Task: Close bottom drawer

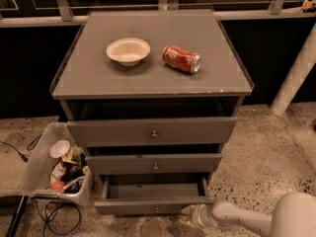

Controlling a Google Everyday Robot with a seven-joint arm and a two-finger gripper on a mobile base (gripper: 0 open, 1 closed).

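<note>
The bottom drawer (pixel 154 205) is the lowest, narrowest grey front on the cabinet, with a small round knob at its centre. It stands partly pulled out and its inside shows empty. My gripper (pixel 190 211) is low at the bottom right, at the right end of the drawer's front panel, with the white arm (pixel 247 218) trailing off to the right. The gripper's tip touches or nearly touches the panel.
The middle drawer (pixel 155 163) and top drawer (pixel 153 131) stand slightly out. A white bowl (pixel 128 51) and a red can (pixel 181 59) lie on the cabinet top. A clear bin of clutter (pixel 61 169) and cables (pixel 54 216) sit on the floor at left.
</note>
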